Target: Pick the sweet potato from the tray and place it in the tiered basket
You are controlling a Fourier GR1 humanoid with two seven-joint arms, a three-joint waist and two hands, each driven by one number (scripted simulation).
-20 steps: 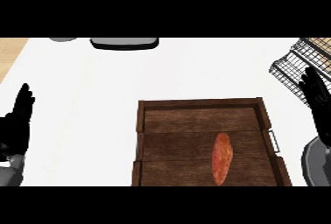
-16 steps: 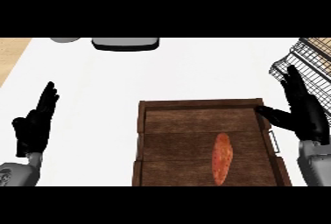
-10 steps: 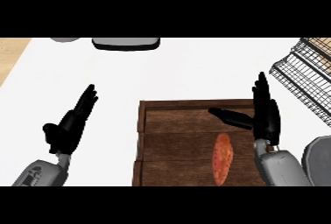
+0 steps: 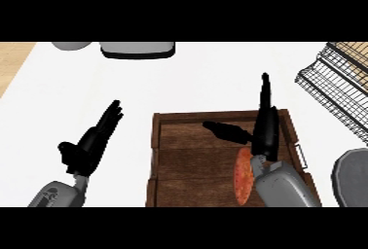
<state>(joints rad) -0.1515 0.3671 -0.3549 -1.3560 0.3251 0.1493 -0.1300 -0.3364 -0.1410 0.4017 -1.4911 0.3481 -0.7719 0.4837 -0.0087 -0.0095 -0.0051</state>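
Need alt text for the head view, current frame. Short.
The robot's right hand, fingers straight and thumb spread, is above a wooden tray, partly covering the orange sweet potato lying in it. The left hand is open over the white counter left of the tray; a wire tiered basket sits at upper right.

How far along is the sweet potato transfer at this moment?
Early stage. Done: nothing is moved; the sweet potato lies in the wooden tray. In hand: the right hand is over the tray just above the potato, fingers straight and thumb spread, not curled round it. The left hand is open over the counter left of the tray. Left: grasp, lift and place it in the wire tiered basket at upper right.
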